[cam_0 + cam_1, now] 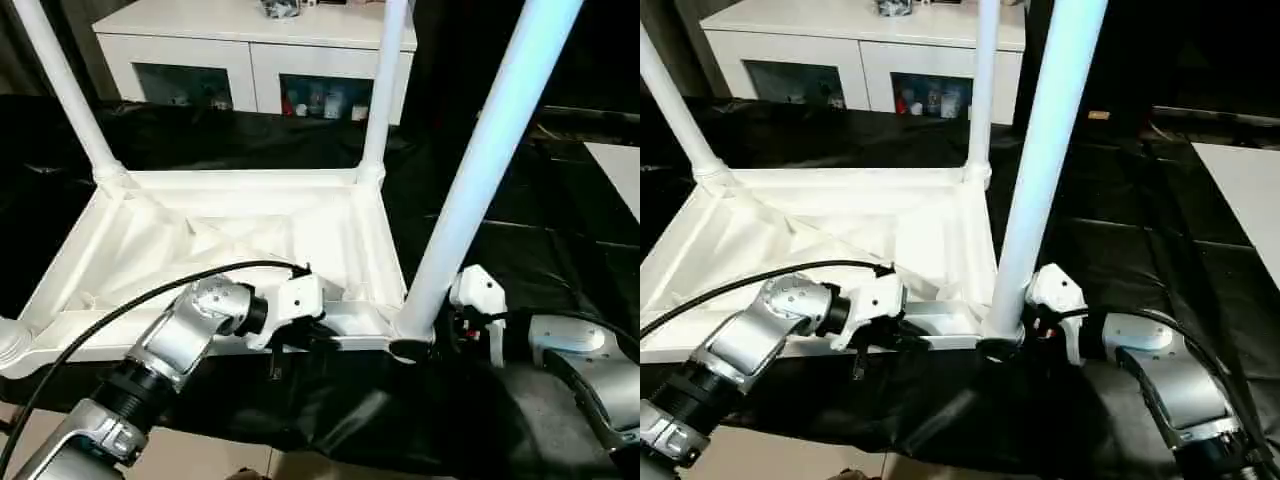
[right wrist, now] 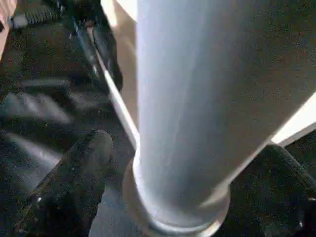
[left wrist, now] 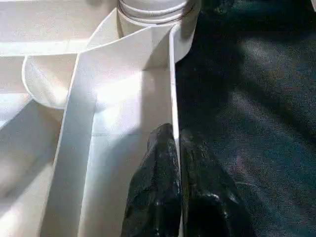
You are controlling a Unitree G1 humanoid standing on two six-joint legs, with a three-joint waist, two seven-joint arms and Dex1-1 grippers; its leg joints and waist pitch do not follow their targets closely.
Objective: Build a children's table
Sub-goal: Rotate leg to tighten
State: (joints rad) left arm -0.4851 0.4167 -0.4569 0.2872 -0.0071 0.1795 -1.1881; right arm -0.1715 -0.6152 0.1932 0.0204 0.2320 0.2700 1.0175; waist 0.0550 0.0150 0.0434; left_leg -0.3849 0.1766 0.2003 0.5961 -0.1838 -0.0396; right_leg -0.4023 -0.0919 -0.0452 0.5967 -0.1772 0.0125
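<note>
The white tabletop (image 1: pixel 250 235) lies upside down, ribbed underside up, on the black cloth. White legs stand in its far left socket (image 1: pixel 65 90), far right socket (image 1: pixel 385 80) and near right socket (image 1: pixel 480 170). My left gripper (image 3: pixel 175 136) is shut on the tabletop's thin near rim (image 1: pixel 350 325), just left of the near right corner. My right gripper (image 2: pixel 190 153) is open around the foot of the near right leg (image 2: pixel 207 98), one finger (image 2: pixel 84 168) on each side and apart from the tube.
A white glass-door cabinet (image 1: pixel 250 60) stands behind the black-draped work table (image 1: pixel 520 230). A white panel (image 1: pixel 620 170) lies at the right edge. A black cable (image 1: pixel 150 295) arcs over my left forearm. The table's front edge runs just below my grippers, with pale floor (image 1: pixel 200 455) beneath.
</note>
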